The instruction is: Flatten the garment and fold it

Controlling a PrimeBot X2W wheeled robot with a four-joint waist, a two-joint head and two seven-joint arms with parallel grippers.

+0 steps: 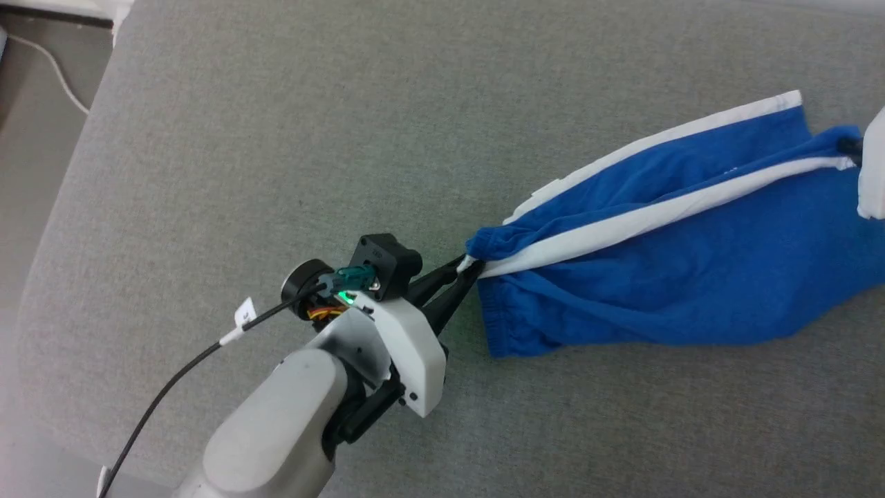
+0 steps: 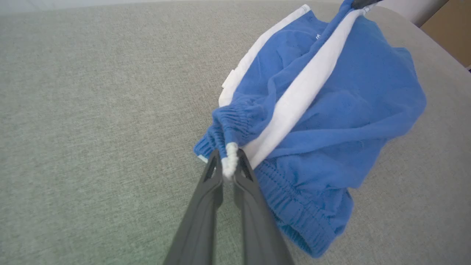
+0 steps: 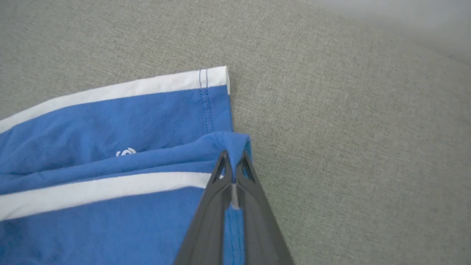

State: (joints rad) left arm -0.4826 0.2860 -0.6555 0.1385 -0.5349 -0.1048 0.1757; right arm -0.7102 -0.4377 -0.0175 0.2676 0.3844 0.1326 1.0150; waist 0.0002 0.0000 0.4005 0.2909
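The bright blue soft shorts with white stripes lie stretched on the grey cloth surface, long axis running from the left gripper, clamped on the waistband, to the right gripper, clamped on the hem.

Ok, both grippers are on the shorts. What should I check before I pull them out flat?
1. Left gripper shut on the waistband end of the blue shorts, at the white side stripe: ok.
2. Right gripper shut on a fold at the leg hem: ok.
3. Stripe runs straight between the two grips: ok.
4. Shorts lying flat: not ok, the cloth is bunched and the lower waistband sags.
5. Each grip takes one layer only: cannot tell.
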